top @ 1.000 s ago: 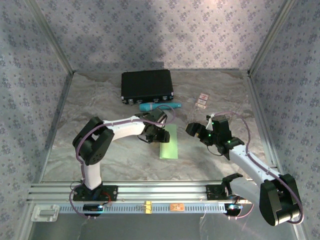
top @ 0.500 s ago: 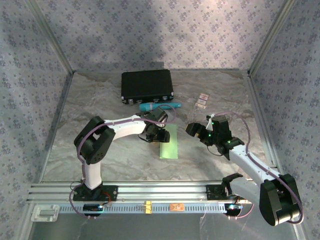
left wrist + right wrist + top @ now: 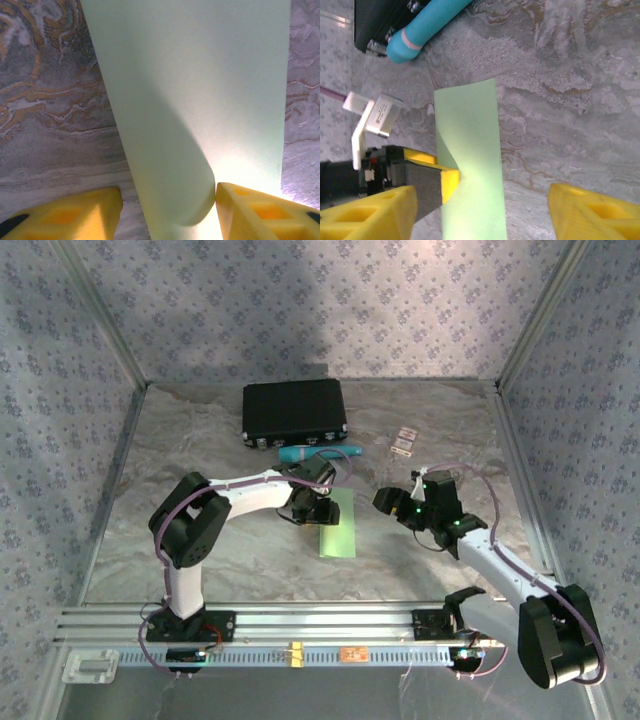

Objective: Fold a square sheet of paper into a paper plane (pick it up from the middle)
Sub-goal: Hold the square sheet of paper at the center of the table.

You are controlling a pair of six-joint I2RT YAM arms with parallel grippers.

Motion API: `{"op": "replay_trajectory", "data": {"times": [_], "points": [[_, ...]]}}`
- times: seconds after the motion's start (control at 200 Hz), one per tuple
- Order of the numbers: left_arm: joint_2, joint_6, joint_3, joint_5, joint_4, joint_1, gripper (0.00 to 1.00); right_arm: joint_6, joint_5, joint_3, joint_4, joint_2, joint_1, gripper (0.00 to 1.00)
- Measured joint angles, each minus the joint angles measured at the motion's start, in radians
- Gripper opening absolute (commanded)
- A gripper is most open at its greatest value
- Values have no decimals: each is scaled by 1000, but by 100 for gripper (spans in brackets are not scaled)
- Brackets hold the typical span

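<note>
Both arms reach inward, left gripper (image 3: pixel 167 192) and right gripper (image 3: pixel 482 192) with jaws apart

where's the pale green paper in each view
top external: thin pale green paper sheet, mid-frame, beside the left hand.
left wrist: centre, running up from between the yellow fingers.
right wrist: lower centre-left.
shared landmark: left hand's yellow finger at the paper's edge.

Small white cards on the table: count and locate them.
2. One card lies right of the tube; the second card lies just in front of it, toward the near edge. More may be hidden.
</note>
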Motion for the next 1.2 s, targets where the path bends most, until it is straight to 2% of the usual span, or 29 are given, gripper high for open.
{"op": "replay_trajectory", "data": {"times": [0.17,0.275,0.515,0.85,1.199], "points": [[6,0,8,0,-9,0,55,-11,-41,8,22,85,16,31],[7,0,12,-1,-13,0,55,-21,-60,29,25,154,36,18],[8,2,12,-3,-13,0,55,-28,-84,96,56,302,96,1],[11,11,14,-3,-16,0,55,-10,-80,127,115,445,173,0],[12,18,15,-3,-19,0,55,3,-80,169,171,542,208,0]]}}
